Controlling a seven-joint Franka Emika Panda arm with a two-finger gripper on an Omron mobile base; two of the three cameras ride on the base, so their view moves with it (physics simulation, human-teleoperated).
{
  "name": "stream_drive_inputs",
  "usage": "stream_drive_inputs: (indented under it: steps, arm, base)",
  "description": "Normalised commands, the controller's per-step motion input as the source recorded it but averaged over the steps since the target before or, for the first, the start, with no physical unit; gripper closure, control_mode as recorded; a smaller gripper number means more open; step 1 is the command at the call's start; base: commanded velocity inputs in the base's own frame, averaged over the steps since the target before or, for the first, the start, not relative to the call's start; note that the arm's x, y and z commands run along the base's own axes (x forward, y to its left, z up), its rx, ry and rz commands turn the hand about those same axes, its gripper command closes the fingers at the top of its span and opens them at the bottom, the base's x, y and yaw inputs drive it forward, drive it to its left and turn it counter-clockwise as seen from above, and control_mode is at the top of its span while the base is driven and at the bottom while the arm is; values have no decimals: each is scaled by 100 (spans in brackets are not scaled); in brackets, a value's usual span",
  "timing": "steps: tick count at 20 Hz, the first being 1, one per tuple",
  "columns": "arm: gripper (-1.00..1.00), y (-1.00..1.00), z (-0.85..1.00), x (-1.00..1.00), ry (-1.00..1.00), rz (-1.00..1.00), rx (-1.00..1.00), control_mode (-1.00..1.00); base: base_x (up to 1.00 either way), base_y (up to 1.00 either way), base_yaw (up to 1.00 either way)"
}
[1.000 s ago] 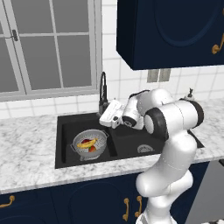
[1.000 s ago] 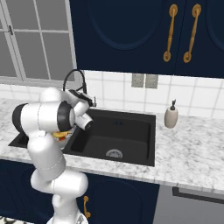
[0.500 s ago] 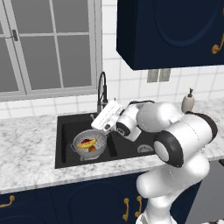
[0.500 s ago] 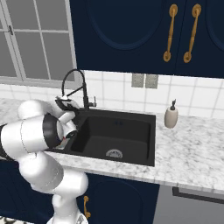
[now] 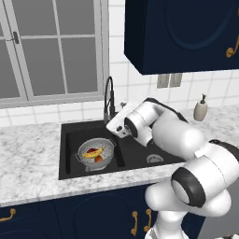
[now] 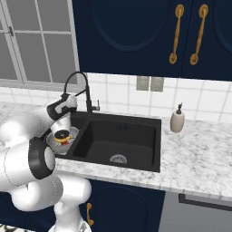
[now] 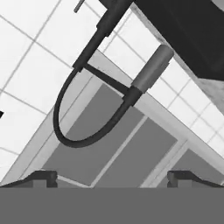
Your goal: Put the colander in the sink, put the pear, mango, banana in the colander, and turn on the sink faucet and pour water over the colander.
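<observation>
Three fruit-loading steps look complete: colander (image 5: 95, 155) sits in the left basin of the sink (image 5: 140, 156), carrying the banana (image 5: 92, 152) on top and a red-orange patch beside it, likely the mango (image 5: 99, 158); the pear cannot be made out. Step in hand, by judgement: turning on the sink faucet (image 5: 109, 99). Gripper (image 7: 111, 176), fingertips spread wide and holding nothing, is raised at the faucet's base, above the divider between the basins. Next move calls for reaching the small side lever (image 6: 97, 108) and pushing it, then checking the spout stands over the colander. Hand view, rolled, gives the gooseneck arch (image 7: 83, 113) and spray head close against window and tile. Right base view supplies the lever and the soap dispenser (image 6: 177, 120) on the counter.
</observation>
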Motion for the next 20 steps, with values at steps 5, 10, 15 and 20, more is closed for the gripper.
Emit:
stream_drive_inputs:
  steps: [5, 10, 15, 20]
  arm:
    - [-100, -84, 40, 0, 34, -30, 0, -100]
    - [-100, -96, 7, 16, 31, -12, 14, -100]
    - [-100, -99, -2, 23, 16, 6, 28, -100]
    - [-100, -100, -3, 16, 3, 22, 26, -100]
  base:
    - [0, 0, 0]
    - [0, 0, 0]
    - [0, 0, 0]
    - [0, 0, 0]
